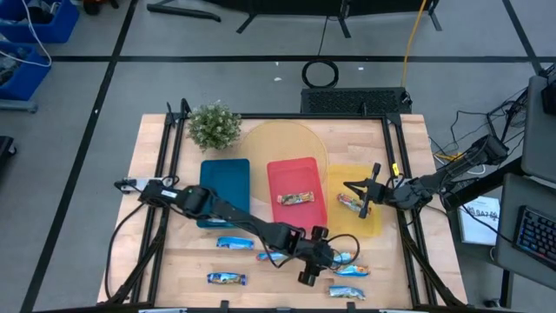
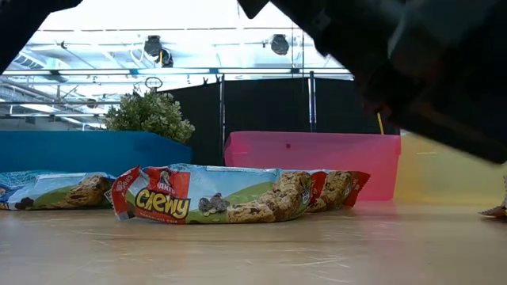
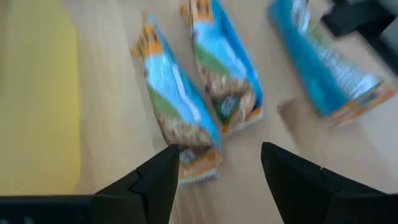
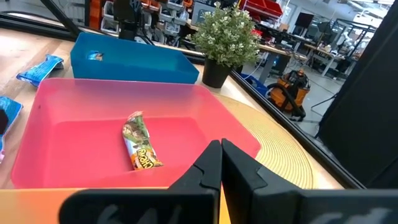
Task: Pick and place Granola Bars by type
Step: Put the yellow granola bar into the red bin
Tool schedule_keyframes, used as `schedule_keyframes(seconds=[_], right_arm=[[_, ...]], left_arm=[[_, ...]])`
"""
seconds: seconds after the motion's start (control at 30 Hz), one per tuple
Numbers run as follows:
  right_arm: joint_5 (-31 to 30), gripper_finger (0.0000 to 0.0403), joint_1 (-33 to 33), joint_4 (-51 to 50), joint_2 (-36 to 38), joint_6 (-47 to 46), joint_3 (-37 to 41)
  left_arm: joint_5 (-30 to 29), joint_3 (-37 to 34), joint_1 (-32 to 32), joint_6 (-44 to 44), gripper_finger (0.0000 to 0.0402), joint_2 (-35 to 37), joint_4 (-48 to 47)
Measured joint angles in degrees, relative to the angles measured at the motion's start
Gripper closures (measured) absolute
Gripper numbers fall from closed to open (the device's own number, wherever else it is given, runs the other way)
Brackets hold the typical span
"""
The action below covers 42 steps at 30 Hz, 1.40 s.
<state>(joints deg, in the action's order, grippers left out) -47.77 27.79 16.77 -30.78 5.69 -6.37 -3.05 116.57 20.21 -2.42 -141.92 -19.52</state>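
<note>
While the left end effector (image 3: 214,177) gapes empty, a nearby bar (image 2: 238,194) reads "Chewy".

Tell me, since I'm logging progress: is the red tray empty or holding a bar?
Holding one. A single granola bar lies flat on the floor of the red tray; the high view shows the same, with no gripper touching it.

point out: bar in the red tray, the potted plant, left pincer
Foil-wrapped granola bar in the red rectangular tray (image 4: 140,142): right wrist view, middle of the wrapper.
Small green potted plant (image 1: 214,125): high view, centre of the foliage.
Left pincer (image 3: 217,174): left wrist view, gap midway between its open fingertips.
</note>
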Motion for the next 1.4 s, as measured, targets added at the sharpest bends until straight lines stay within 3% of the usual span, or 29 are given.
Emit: schedule_keyframes(seconds=[0.87, 1.0, 1.23, 1.4], right_arm=[[0.0, 0.0403, 0.0, -1.5, -0.1, 0.1, 0.0], [0.0, 0.0403, 0.0, -1.5, -0.1, 0.1, 0.0], [-0.1, 0.0403, 0.0, -1.4, -0.1, 0.0, 0.0], [-0.1, 0.0403, 0.0, -1.4, -0.1, 0.0, 0.0]], left_arm=[[2.1, -0.1, -1.3, 0.5, 0.0179, -3.3, 2.9], [3.0, -0.1, -1.4, 0.4, 0.0229, -3.3, 2.8], [3.1, -0.1, -1.5, 1.1, 0.0378, -3.3, 3.0], [3.3, -0.1, -1.4, 0.8, 0.0394, -3.3, 3.1]])
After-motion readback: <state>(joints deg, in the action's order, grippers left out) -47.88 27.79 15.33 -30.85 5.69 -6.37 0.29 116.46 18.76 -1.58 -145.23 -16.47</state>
